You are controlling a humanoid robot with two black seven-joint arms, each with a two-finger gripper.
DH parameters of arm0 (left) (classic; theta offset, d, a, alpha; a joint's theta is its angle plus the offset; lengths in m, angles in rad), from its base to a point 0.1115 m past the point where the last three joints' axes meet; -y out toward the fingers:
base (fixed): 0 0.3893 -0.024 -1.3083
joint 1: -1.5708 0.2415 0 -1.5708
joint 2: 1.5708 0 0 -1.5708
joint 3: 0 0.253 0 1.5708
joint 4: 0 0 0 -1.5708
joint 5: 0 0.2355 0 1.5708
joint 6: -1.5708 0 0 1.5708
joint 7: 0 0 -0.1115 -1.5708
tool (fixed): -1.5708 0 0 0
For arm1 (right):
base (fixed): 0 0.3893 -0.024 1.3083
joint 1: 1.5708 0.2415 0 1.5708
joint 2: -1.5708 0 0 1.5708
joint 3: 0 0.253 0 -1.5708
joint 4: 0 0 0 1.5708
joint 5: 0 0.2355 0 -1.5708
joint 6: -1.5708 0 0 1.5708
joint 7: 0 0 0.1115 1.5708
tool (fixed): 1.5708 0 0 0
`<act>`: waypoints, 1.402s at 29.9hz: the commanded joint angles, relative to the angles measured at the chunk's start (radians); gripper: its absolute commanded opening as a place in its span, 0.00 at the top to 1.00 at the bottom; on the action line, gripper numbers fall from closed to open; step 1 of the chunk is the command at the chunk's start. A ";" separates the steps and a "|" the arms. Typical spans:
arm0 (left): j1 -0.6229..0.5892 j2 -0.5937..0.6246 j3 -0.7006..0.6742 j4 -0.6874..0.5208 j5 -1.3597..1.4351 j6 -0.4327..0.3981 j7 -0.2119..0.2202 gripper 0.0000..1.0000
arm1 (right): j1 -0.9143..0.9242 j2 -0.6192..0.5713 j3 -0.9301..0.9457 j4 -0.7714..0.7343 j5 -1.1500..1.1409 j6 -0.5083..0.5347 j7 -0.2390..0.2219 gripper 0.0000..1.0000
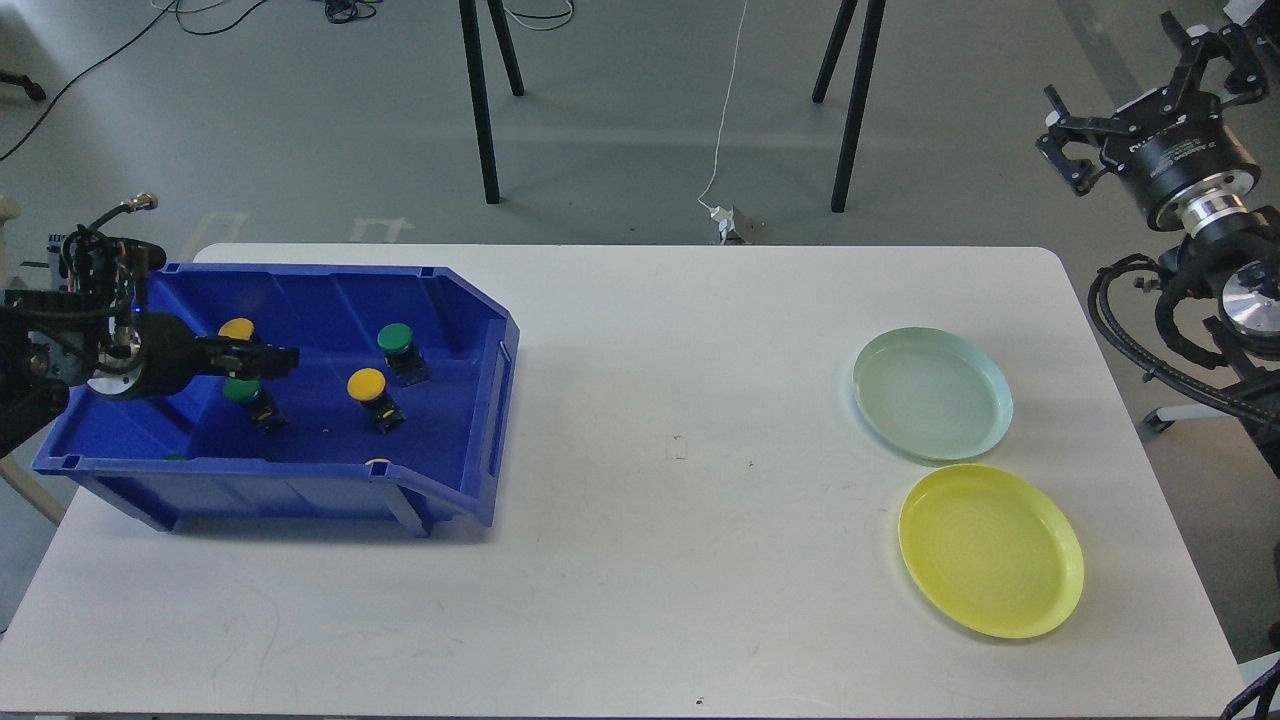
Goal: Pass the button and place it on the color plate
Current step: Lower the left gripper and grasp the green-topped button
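A blue bin (480, 420) at the table's left holds two yellow-capped buttons (366, 383) (237, 328) and two green-capped ones (396, 338) (240, 391). Two more caps barely show behind the bin's front wall. My left gripper (280, 358) reaches into the bin from the left, just above the near green button and beside the far yellow one. Its fingers look like one dark bar. My right gripper (1135, 95) is up at the far right off the table, its fingers spread and empty. A pale green plate (932, 392) and a yellow plate (990, 550) lie at the table's right.
The white table (660, 500) lies bare between the bin and the plates. Black stand legs (480, 100) and a white cable (728, 120) are on the floor behind the table. My right arm's cables (1150, 340) hang by the table's right edge.
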 commanded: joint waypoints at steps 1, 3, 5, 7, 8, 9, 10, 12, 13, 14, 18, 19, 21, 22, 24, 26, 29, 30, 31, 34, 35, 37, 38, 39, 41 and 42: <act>0.001 -0.025 0.002 0.028 0.030 0.000 0.000 0.16 | 0.001 0.000 -0.030 0.000 0.000 0.000 0.000 0.00; 0.001 -0.042 0.031 0.058 0.039 0.003 0.002 0.16 | 0.001 0.000 -0.035 0.000 0.000 0.000 0.000 0.00; 0.001 -0.059 0.078 0.088 0.039 0.009 0.000 0.17 | -0.001 -0.001 -0.037 0.000 -0.002 0.000 0.000 0.00; 0.000 -0.068 0.112 0.107 0.027 0.011 0.000 0.17 | -0.001 -0.001 -0.037 0.000 -0.002 0.000 0.000 0.00; 0.000 -0.071 0.114 0.115 0.022 0.009 -0.001 0.17 | -0.001 0.000 -0.037 0.000 0.000 0.000 0.000 0.00; 0.000 -0.076 0.114 0.123 0.022 0.009 -0.001 0.17 | -0.001 0.000 -0.037 0.000 0.000 0.000 0.000 0.00; 0.000 -0.079 0.114 0.134 0.022 0.009 -0.001 0.17 | -0.001 0.000 -0.037 0.000 0.000 0.000 0.000 0.00; 0.000 -0.090 0.115 0.157 0.022 0.009 -0.001 0.17 | -0.002 0.000 -0.037 -0.001 0.000 0.000 0.002 0.00; 0.000 -0.096 0.115 0.169 0.022 0.011 -0.001 0.17 | -0.003 0.000 -0.037 0.000 0.000 0.000 0.002 0.00; 0.000 -0.100 0.115 0.175 0.022 0.011 -0.003 0.17 | -0.003 0.000 -0.037 0.000 0.000 0.000 0.002 0.00; 0.000 -0.110 0.115 0.183 0.021 0.011 -0.003 0.22 | -0.003 0.000 -0.037 -0.001 -0.002 0.000 0.003 0.00; 0.001 -0.110 0.115 0.184 0.022 0.011 -0.003 0.23 | -0.003 0.000 -0.037 -0.001 0.000 0.000 0.003 0.00; 0.001 -0.110 0.117 0.184 0.022 0.012 -0.001 0.24 | -0.003 0.000 -0.037 -0.001 0.000 0.000 0.003 0.00; 0.001 -0.111 0.115 0.184 0.021 0.011 -0.001 0.24 | -0.003 0.000 -0.037 -0.001 0.000 0.000 0.003 0.00; 0.001 -0.111 0.115 0.186 0.021 0.012 -0.001 0.24 | -0.003 0.000 -0.037 -0.003 -0.002 0.000 0.003 0.00; 0.001 -0.110 0.115 0.186 0.022 0.012 -0.003 0.25 | -0.003 0.000 -0.037 -0.003 -0.002 0.000 0.005 0.00; 0.003 -0.110 0.117 0.186 0.024 0.012 -0.003 0.31 | -0.004 0.002 -0.038 -0.003 -0.002 0.000 0.005 0.00; 0.004 -0.110 0.117 0.186 0.024 0.011 -0.003 0.32 | -0.004 0.002 -0.037 -0.003 0.000 0.000 0.005 0.00; 0.009 -0.110 0.117 0.186 0.022 0.011 -0.001 0.33 | -0.004 0.003 -0.037 -0.003 -0.002 0.000 0.005 0.00; 0.015 -0.110 0.117 0.186 0.022 0.011 0.000 0.37 | -0.004 0.013 -0.037 -0.003 -0.002 0.000 0.005 0.00; 0.015 -0.111 0.117 0.189 0.022 0.011 0.000 0.38 | -0.004 0.016 -0.037 -0.003 -0.002 0.000 0.003 0.00; 0.017 -0.113 0.117 0.207 0.021 0.011 -0.001 0.41 | -0.004 0.016 -0.037 -0.003 -0.002 0.000 0.005 0.00; 0.017 -0.114 0.117 0.216 0.021 0.011 -0.001 0.45 | -0.004 0.016 -0.037 -0.003 -0.002 0.000 0.005 0.00; 0.017 -0.119 0.117 0.221 0.021 0.009 -0.001 0.49 | -0.004 0.016 -0.037 -0.003 0.000 0.000 0.005 0.00; 0.017 -0.125 0.117 0.233 0.021 0.008 -0.001 0.57 | -0.004 0.016 -0.037 -0.003 -0.002 0.000 0.005 0.00; 0.017 -0.125 0.117 0.235 0.021 0.008 -0.003 0.59 | -0.004 0.016 -0.037 -0.003 0.000 0.000 0.005 0.00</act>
